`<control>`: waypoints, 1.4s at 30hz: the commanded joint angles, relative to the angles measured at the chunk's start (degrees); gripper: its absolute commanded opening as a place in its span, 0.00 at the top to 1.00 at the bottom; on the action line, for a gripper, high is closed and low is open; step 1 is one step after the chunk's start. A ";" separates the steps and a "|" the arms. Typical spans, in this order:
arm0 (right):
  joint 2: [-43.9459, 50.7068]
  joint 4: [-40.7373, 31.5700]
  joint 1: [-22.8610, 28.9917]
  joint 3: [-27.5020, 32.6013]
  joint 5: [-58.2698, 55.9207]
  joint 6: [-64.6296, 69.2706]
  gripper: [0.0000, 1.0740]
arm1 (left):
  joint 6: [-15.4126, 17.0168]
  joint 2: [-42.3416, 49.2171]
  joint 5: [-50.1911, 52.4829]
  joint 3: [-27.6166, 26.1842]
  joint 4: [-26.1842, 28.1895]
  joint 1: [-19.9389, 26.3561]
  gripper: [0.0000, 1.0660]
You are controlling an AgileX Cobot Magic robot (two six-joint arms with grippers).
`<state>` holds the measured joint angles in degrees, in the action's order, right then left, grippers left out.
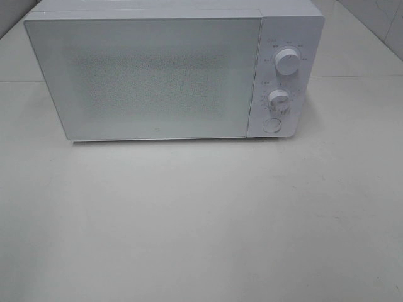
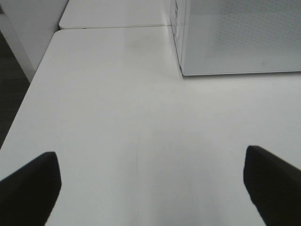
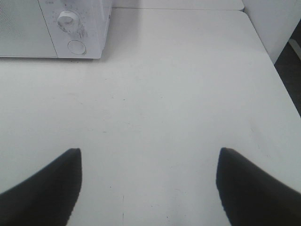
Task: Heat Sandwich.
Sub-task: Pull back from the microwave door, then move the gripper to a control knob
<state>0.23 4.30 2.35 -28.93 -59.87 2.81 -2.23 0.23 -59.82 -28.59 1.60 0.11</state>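
Both cropped: left gripper (image 2: 150,155), right gripper (image 3: 149,153) (jaws apart); microwave (image 1: 151,75) interior obscured.

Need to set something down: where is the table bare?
Bare: all the table in front of the microwave, plus strips at both its sides. Nowhere crowded; the open left hand and right hand hover over bare top.

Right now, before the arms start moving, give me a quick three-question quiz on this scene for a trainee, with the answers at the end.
1. True or false: the microwave door stands open.
2. How many knobs sit above the round button on its panel?
3. What do the left gripper and right gripper hold? A) a plate B) nothing, both are open over the table C) a sandwich
Key: 1 false; 2 two; 3 B.
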 commanded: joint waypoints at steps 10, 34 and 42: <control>1.49 -0.11 -0.40 0.00 0.34 -0.52 0.29 | 0.00 1.55 0.46 0.17 0.29 0.69 0.06; 1.49 -0.11 -0.40 0.00 0.34 -0.52 0.29 | 0.00 1.55 0.46 0.17 0.29 0.69 0.06; 1.49 -0.11 -0.40 0.00 0.34 -0.40 0.29 | 0.00 1.55 0.46 0.17 0.29 0.69 0.06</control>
<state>0.23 4.30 2.35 -28.93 -59.87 2.81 -2.23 0.29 -59.82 -28.59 1.60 0.80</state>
